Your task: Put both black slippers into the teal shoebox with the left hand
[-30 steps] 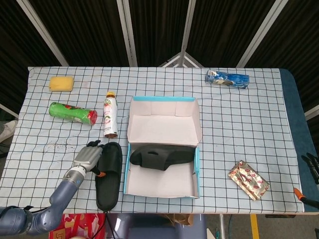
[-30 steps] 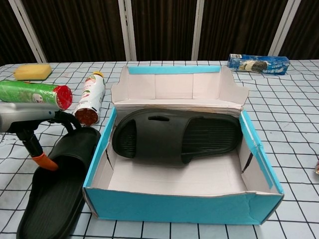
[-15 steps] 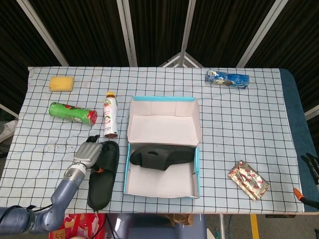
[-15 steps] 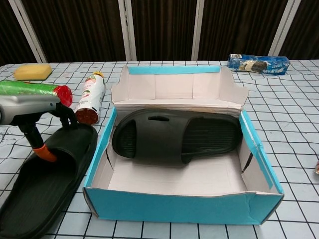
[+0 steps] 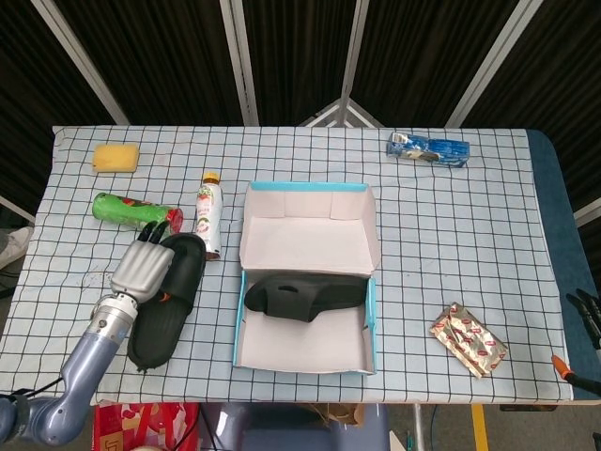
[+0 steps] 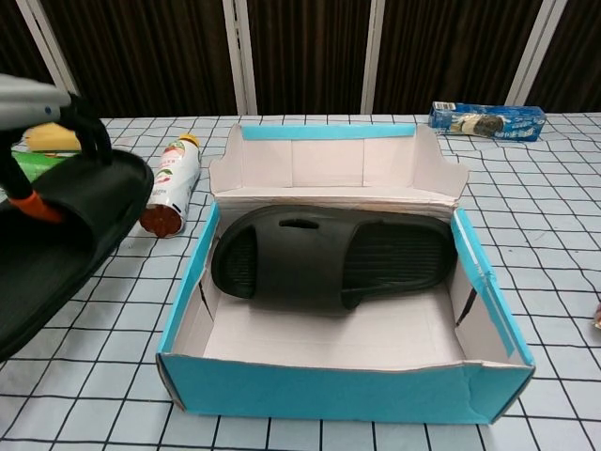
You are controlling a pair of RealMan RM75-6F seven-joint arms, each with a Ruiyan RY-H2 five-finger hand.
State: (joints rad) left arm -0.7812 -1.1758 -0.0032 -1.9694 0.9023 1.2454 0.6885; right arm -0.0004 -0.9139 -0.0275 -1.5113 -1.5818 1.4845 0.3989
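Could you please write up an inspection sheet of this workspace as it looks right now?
Surface: table under a white cloth with a black grid.
Job's things: teal shoebox open, one black slipper lying inside; second slipper held by the left robot hand, raised off the table left of the box.
Clutter: yellow sponge, green can, bottle, blue packet, foil snack pack.
Robot hands: left holding the slipper; right partly in view at the far right edge.
Cables: black ones hanging below the front edge of the table.
Surroundings: dark ribbed panels behind.
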